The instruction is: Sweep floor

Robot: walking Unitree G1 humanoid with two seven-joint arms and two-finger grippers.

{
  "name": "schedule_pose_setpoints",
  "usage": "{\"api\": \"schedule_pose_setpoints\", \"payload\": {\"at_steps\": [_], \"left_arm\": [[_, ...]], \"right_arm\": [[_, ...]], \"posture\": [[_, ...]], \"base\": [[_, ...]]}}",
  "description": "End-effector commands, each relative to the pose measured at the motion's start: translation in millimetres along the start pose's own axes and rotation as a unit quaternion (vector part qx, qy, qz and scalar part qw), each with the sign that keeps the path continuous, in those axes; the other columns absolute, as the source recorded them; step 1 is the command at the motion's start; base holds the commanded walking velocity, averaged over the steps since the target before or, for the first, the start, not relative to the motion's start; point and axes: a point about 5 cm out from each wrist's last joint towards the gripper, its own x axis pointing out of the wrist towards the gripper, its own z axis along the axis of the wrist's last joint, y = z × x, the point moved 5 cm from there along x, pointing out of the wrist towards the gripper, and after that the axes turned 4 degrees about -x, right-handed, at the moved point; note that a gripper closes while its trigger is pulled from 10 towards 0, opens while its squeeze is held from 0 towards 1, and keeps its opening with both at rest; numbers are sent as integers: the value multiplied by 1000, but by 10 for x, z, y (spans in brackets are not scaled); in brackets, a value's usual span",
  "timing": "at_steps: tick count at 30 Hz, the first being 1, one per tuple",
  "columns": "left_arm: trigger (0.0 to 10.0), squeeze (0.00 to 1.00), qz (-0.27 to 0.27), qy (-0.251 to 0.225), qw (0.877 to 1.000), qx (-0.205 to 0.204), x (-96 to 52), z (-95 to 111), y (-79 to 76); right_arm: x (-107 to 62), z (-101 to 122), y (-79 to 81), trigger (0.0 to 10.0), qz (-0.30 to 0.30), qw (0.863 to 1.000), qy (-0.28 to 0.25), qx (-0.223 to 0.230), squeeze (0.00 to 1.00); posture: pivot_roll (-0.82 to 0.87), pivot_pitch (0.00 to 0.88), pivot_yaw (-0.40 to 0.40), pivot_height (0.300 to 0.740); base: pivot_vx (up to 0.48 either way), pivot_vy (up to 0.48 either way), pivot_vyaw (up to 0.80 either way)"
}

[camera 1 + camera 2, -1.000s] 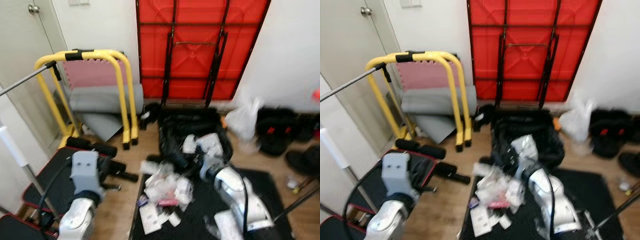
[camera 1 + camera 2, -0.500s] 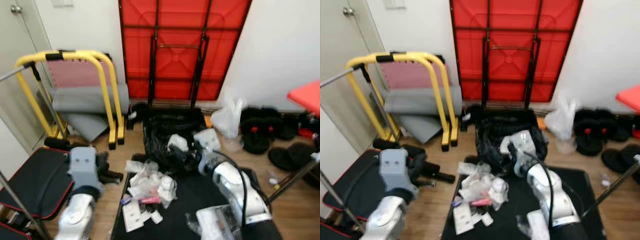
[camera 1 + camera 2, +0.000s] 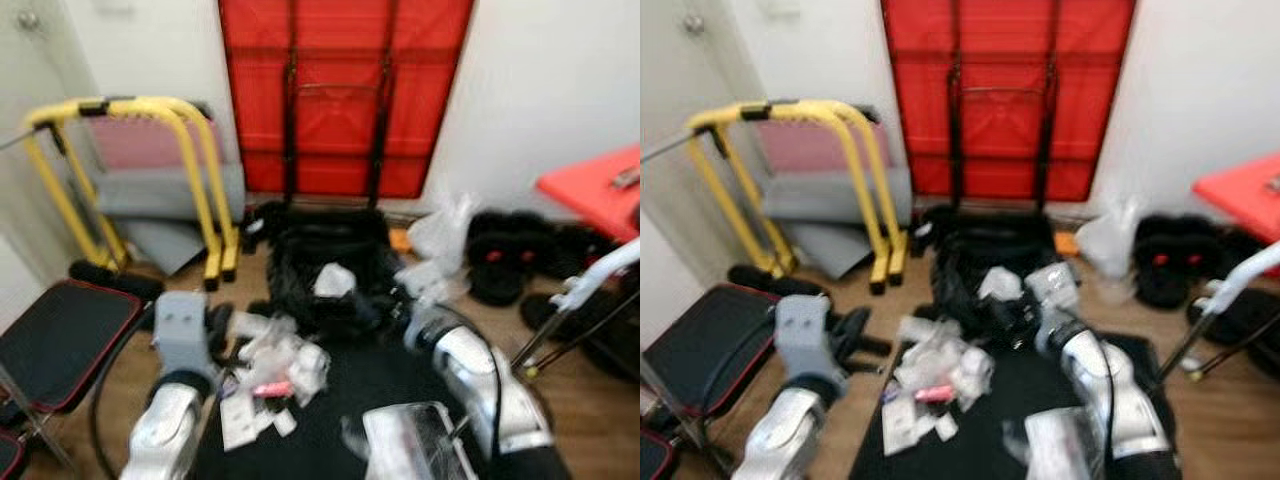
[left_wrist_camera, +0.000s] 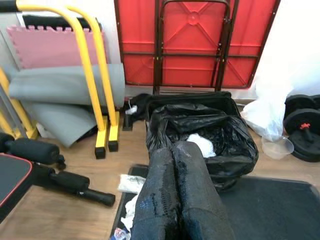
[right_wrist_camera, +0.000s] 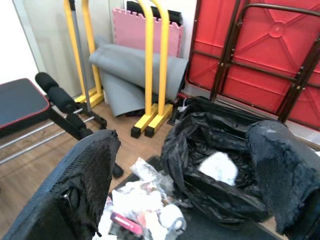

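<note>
Crumpled white litter (image 3: pixel 940 368) on dark mat (image 3: pixel 1005 400); left gripper (image 4: pixel 177 200) closed, right gripper (image 5: pixel 190 185) spread wide.

1 bin with black bag (image 4: pixel 200 135), 1 trash pile (image 3: pixel 940 370) just beside it, 1 red folded table (image 3: pixel 340 95) behind, 2 yellow bars (image 3: pixel 130 160).

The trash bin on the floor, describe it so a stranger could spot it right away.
Find the red folded table leaning on the wall. On the floor just before it sits the bin, lined with a shiny black bag holding white crumpled paper, unlike the loose litter nearby.
</note>
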Motion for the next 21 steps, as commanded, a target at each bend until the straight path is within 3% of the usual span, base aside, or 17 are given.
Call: {"api": "schedule_pose_setpoints", "payload": {"at_steps": [1,11,21], "left_arm": [[10000,0,-6,6,1000,-7,-8,-31,-32],[10000,0,-4,6,1000,-7,-9,-28,-28],[10000,0,-4,5,1000,-9,-2,-32,-34]], "right_arm": [[-29,-17,-7,10000,8,1000,4,-12,0],[-35,-7,-18,10000,1,1000,1,-11,0],[-31,-15,-47,10000,-5,1000,3,-11,0]], "posture": [[-25,0,-4,740],[-25,0,-4,740],[-31,0,-6,740]], "base": [[0,-307,781],[0,-308,739],[0,-298,0]]}}
